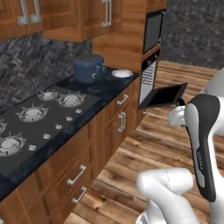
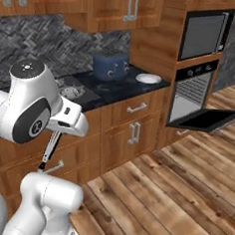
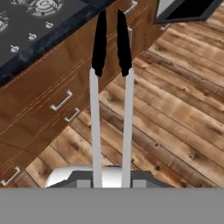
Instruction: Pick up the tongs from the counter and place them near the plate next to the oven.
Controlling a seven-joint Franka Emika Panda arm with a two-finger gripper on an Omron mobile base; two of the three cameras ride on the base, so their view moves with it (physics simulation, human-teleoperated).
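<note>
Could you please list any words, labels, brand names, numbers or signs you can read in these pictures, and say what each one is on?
No text can be read in any of the three views.
The oven has a dark control strip with small knobs above its open door; any markings there are too small to read.
The blue toaster, the plate and the gas hob show no lettering.
The tongs in the gripper carry no lettering.

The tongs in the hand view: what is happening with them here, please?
The robot's gripper holds the tongs in the air, over the wooden floor in front of the cabinets. The plate sits on the counter beside the oven, whose door is open. The tongs are not yet placed near the plate.
</note>
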